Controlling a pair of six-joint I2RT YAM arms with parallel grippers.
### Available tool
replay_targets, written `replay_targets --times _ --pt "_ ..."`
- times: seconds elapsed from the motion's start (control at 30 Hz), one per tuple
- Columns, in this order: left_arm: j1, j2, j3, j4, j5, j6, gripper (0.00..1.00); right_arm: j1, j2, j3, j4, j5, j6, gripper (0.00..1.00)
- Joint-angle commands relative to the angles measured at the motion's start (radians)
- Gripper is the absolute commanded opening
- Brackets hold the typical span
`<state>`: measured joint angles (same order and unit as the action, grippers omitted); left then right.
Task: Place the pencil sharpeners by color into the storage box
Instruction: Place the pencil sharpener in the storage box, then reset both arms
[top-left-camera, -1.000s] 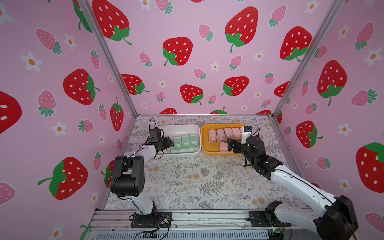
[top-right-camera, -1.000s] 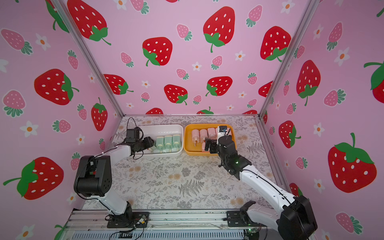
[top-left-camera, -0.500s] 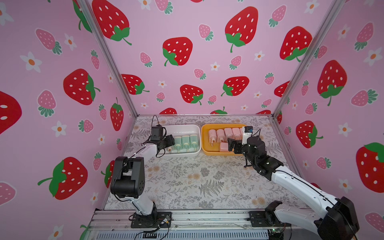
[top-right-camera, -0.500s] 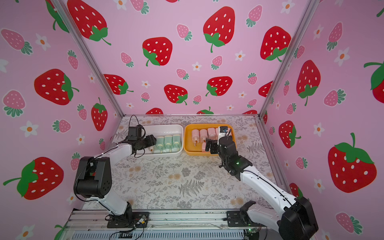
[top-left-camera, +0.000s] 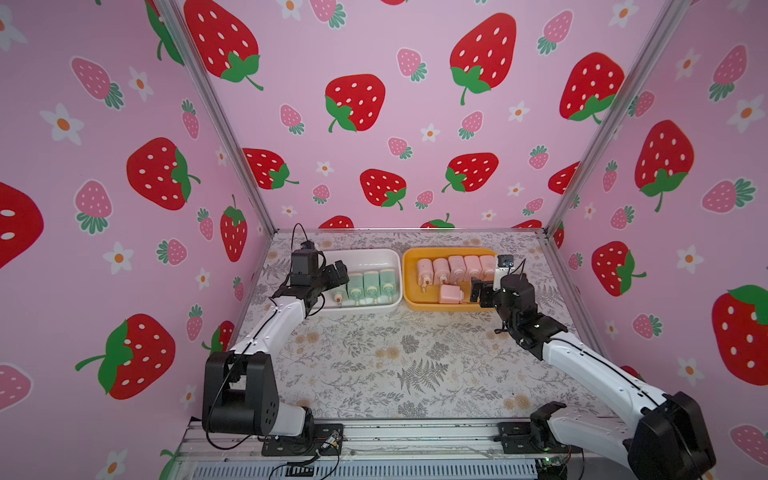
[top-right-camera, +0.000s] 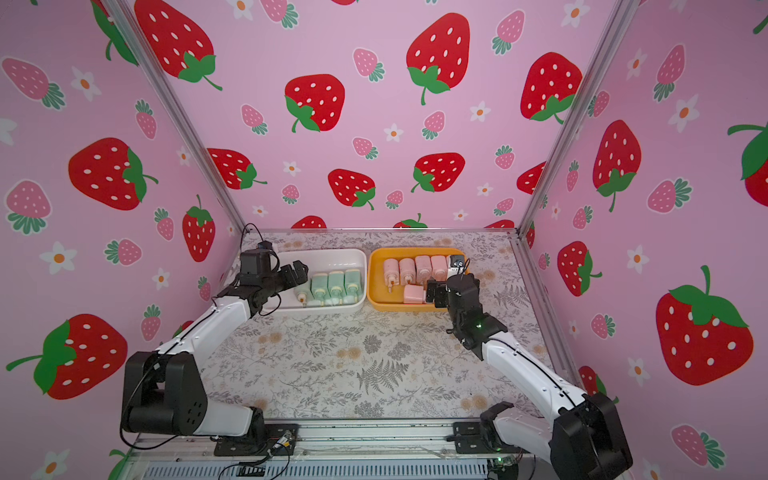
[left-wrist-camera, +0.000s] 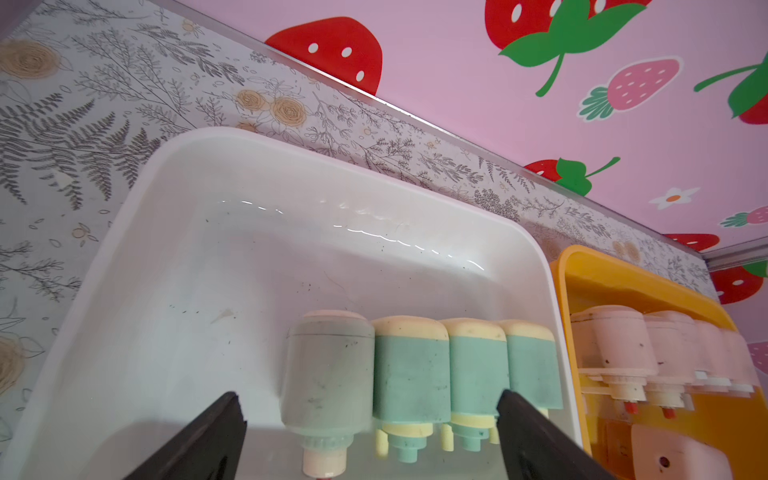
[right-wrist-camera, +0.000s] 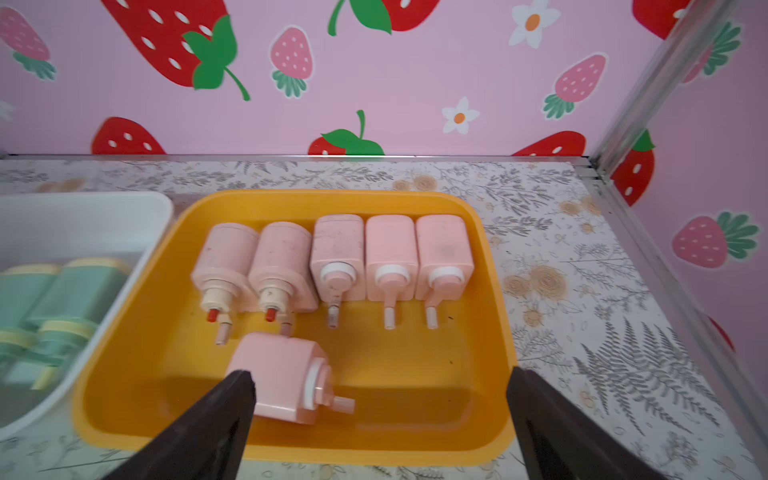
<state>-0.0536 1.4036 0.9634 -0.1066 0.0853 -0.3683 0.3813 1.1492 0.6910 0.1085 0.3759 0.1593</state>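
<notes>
While both claws gape wide and grip nothing, we see the left gripper (left-wrist-camera: 368, 397) over the white tray (top-left-camera: 365, 254), where four mint green sharpeners (top-left-camera: 371, 284) lie in a row, and the right gripper (right-wrist-camera: 380, 372) over the orange tray (top-left-camera: 409, 270) with six pale pink sharpeners (top-left-camera: 456, 266), one lying crosswise.

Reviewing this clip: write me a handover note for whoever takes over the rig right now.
Left gripper: open, empty, over the green row in the white bin.
Right gripper: open, empty, at the front edge of the orange bin.
Things: four green sharpeners side by side in the white bin; six pink sharpeners in the orange bin, five in a row, the sixth pink sharpener lying crosswise in front.
Done: all ten look sorted by color; none shows on the table.
Left: probably only drawing both arms back.
</notes>
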Motion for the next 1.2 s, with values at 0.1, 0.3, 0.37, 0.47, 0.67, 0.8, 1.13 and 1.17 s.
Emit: replay_targets --times 0.1,0.3,0.37,0.47,0.67,0.8,1.13,1.17 --pt "0.000 -0.199 -0.143 -0.019 -0.097 0.078 1.00 -0.153 0.074 -0.116 0.227 0.029 -0.086 1.00" --pt "0.005 -0.316 -0.338 0.122 -0.260 0.134 1.00 -0.302 0.156 -0.159 0.296 -0.070 -0.088 1.00" --pt "0.014 -0.311 -0.387 0.175 -0.277 0.146 1.00 -0.348 0.185 -0.172 0.314 -0.154 -0.118 1.00" --pt "0.027 -0.274 -0.423 0.218 -0.270 0.176 0.99 -0.431 0.231 -0.235 0.475 -0.351 -0.089 1.00" --pt "0.068 -0.164 -0.434 0.303 -0.232 0.228 1.00 -0.464 0.268 -0.242 0.542 -0.541 -0.100 1.00" --pt "0.092 -0.066 -0.436 0.410 -0.159 0.242 1.00 -0.464 0.336 -0.282 0.690 -0.635 -0.123 1.00" --pt "0.099 0.012 -0.437 0.587 -0.118 0.287 1.00 -0.463 0.427 -0.368 0.941 -0.634 -0.113 1.00" --pt "0.098 0.023 -0.435 0.605 -0.109 0.293 1.00 -0.464 0.425 -0.350 0.902 -0.624 -0.110 1.00"
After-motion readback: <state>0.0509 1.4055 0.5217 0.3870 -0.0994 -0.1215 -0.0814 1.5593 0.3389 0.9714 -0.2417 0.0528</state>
